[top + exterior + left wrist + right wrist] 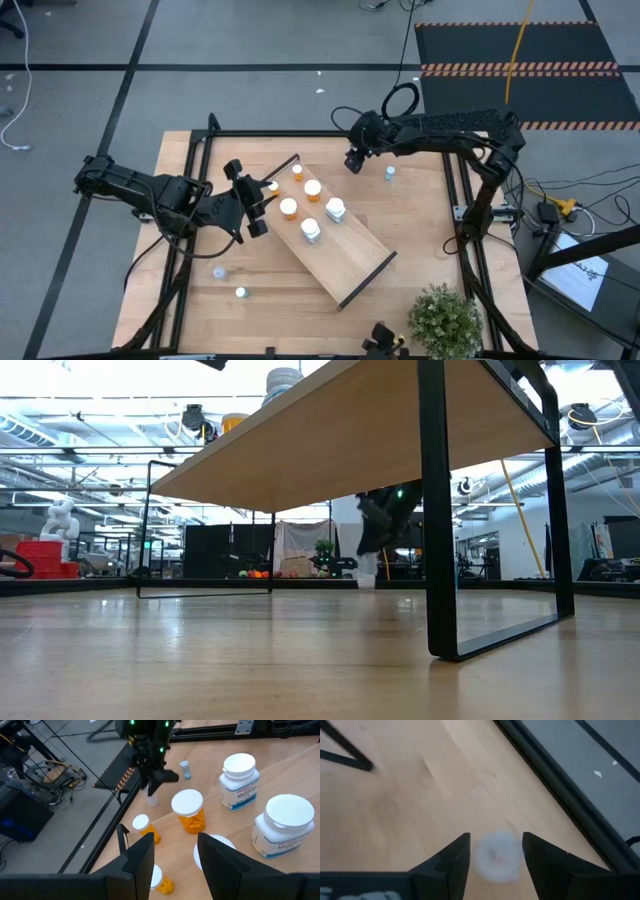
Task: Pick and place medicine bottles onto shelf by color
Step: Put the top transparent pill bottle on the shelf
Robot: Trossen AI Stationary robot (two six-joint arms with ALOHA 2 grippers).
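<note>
The shelf [345, 262] lies slantwise on the table. On its far end stand four orange bottles [313, 190] and two pale white-capped bottles [334, 209]. My left gripper [262, 203] is open and empty at that end. In the left wrist view [175, 855] its fingers stand among the orange bottles [189, 810], with one small orange bottle [161, 881] beside a finger. My right gripper [353, 163] is open near the table's far edge. Its fingers [495, 845] stand on either side of a small clear bottle's white cap [495, 856]; I cannot tell whether they touch it.
A small clear bottle [389, 173] stands on the table to the right of my right gripper. Two more small bottles [219, 272] [240, 293] stand near the table's near left. A potted plant [443, 320] stands at the near right corner. Black frame rails [462, 210] run along the table's sides.
</note>
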